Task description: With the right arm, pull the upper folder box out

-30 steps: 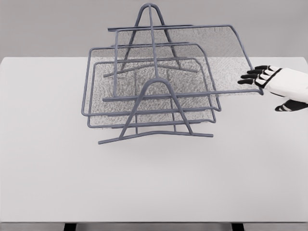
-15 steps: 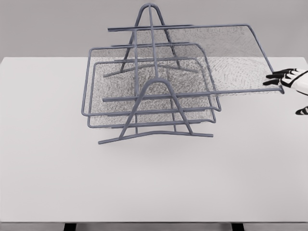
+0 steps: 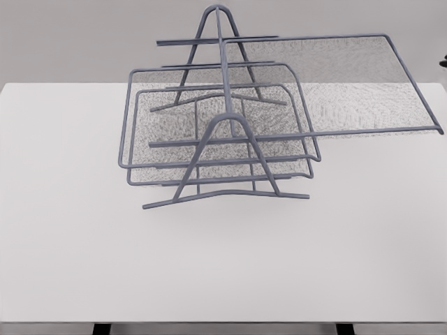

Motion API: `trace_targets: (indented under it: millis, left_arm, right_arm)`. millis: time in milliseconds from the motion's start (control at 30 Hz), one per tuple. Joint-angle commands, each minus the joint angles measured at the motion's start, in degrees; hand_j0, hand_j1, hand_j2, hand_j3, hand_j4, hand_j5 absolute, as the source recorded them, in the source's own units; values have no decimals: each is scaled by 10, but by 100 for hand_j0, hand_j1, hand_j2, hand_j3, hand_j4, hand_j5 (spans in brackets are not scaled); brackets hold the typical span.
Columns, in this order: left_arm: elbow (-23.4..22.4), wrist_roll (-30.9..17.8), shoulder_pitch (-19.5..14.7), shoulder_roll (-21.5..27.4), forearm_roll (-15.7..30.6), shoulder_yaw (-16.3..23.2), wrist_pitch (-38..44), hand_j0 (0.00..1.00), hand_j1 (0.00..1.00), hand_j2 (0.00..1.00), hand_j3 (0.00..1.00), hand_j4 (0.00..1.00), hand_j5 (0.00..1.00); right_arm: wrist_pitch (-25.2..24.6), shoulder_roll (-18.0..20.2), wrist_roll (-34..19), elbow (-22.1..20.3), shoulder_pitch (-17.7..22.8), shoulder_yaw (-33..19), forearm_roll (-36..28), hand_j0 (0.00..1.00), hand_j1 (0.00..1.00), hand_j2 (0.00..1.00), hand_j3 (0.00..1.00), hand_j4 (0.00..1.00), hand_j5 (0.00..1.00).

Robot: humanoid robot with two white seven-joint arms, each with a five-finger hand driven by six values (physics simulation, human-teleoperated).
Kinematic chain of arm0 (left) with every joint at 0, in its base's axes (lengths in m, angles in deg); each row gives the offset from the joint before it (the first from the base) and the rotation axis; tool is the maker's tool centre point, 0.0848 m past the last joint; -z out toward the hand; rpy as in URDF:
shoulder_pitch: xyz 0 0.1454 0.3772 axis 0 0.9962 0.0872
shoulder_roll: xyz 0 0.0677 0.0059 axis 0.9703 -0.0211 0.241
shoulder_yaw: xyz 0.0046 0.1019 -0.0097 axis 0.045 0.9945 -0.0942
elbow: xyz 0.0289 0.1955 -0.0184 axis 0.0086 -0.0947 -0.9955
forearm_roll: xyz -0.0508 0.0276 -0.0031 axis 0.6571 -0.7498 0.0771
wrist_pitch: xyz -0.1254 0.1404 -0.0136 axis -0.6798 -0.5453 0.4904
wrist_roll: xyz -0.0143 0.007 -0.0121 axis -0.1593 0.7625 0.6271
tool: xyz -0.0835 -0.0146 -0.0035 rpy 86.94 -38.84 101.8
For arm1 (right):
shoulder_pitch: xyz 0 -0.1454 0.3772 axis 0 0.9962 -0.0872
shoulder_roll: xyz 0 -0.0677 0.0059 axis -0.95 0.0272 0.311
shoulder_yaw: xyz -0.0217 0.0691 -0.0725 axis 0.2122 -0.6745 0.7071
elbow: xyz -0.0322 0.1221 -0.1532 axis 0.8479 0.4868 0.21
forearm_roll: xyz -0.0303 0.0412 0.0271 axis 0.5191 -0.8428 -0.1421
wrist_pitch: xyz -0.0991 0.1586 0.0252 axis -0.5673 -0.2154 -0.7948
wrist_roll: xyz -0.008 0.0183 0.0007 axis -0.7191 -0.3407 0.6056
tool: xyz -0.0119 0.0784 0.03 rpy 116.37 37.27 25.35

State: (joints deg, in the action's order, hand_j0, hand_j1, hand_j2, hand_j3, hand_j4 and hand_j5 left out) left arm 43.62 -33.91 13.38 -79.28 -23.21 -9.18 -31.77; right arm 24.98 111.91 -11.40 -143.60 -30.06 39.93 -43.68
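Note:
A grey wire rack [image 3: 225,137] with A-shaped end frames stands on the white table [image 3: 209,265] and holds three mesh trays. The upper tray [image 3: 349,84] sticks far out to the right. Its front right corner reaches almost to the picture's right edge, and its left part still lies on the rack's top rails. The middle tray [image 3: 209,91] and lower tray [image 3: 167,171] sit inside the rack. A tiny dark sliver [image 3: 444,64] shows at the right edge above the tray; it may be a fingertip of my right hand. Neither arm is otherwise visible.
The table's far edge runs behind the rack against a grey wall. Its front edge lies near the bottom of the picture, with dark legs below it.
The upper tray has slid further right, by about a third of its length. My right hand, which was at the tray's front right corner, has moved out past the right edge.

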Motion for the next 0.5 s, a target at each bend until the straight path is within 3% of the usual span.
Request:
trace_targets:
  millis: [0, 33, 167, 333, 467]
  left_arm:
    - [4, 4, 0, 0, 0, 0, -19, 100, 100, 100, 100, 100, 100]
    - [4, 2, 0, 0, 0, 0, -72, 100, 100, 100, 100, 100, 100]
    - [-2, 1, 0, 0, -1, 0, -71, 100, 100, 100, 100, 100, 100]
    - [-2, 0, 1, 0, -1, 0, -71, 100, 100, 100, 100, 100, 100]
    - [-2, 0, 1, 0, 0, 0, -71, 100, 100, 100, 100, 100, 100]
  right_arm:
    - [-8, 55, 0, -70, 4, 5, -74, 100, 100, 100, 100, 100, 100]
    - [-7, 54, 0, -72, 4, 23, -74, 100, 100, 100, 100, 100, 100]
    - [1, 34, 0, -78, -10, 66, -75, 100, 100, 100, 100, 100, 100]
    - [1, -58, 0, -76, -151, 223, -74, 100, 100, 100, 100, 100, 100]
    - [1, -77, 0, -76, -165, 267, -74, 100, 100, 100, 100, 100, 100]
